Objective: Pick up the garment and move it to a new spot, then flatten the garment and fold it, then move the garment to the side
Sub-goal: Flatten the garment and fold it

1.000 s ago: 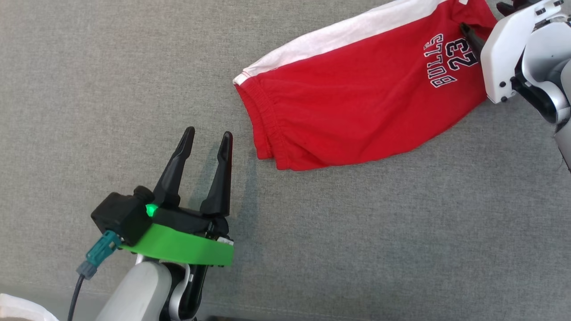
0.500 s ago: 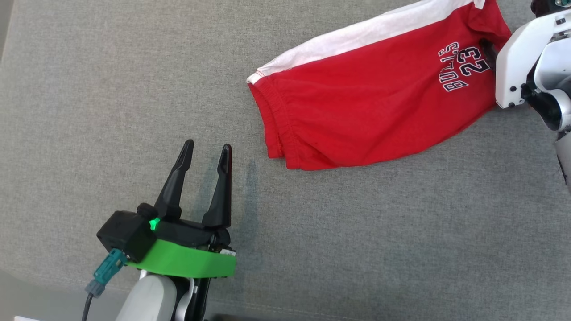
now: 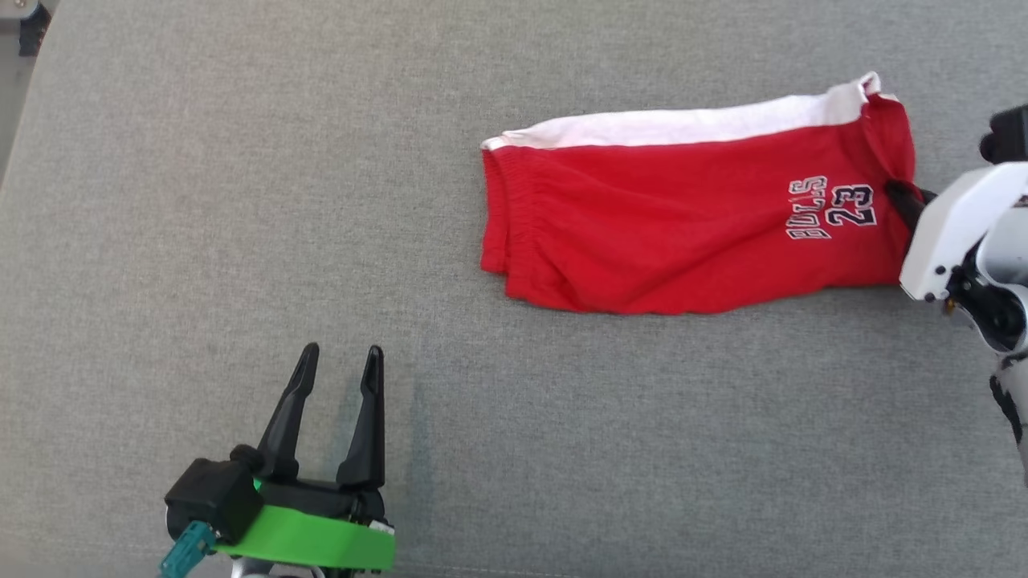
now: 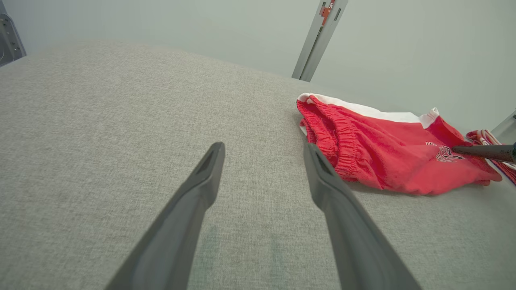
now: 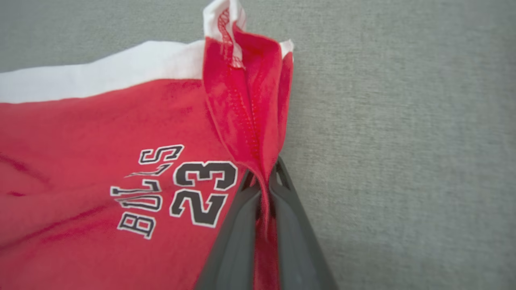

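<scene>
The garment is a pair of red shorts (image 3: 683, 233) with a white side stripe and "BULLS 23" print, folded and lying on the grey cloth surface (image 3: 562, 449). My right gripper (image 3: 906, 199) is shut on the hem at the shorts' right end; the right wrist view shows red cloth (image 5: 258, 133) pinched between the two fingers of this gripper (image 5: 263, 181). My left gripper (image 3: 337, 360) stands open at the lower left, well apart from the waistband end (image 3: 496, 217). In the left wrist view the shorts (image 4: 387, 157) lie to the upper right of the left gripper (image 4: 264, 151).
The grey cloth surface (image 4: 100, 121) spreads wide on all sides of the shorts. Its left edge with some metal hardware (image 3: 28, 28) shows in the top left corner. Beyond the far edge stand a metal post (image 4: 318, 40) and a pale wall.
The shorts' right end has moved down and right with my right gripper, so the garment now lies level rather than slanted. The camera has shifted; the left gripper sits lower in view.
</scene>
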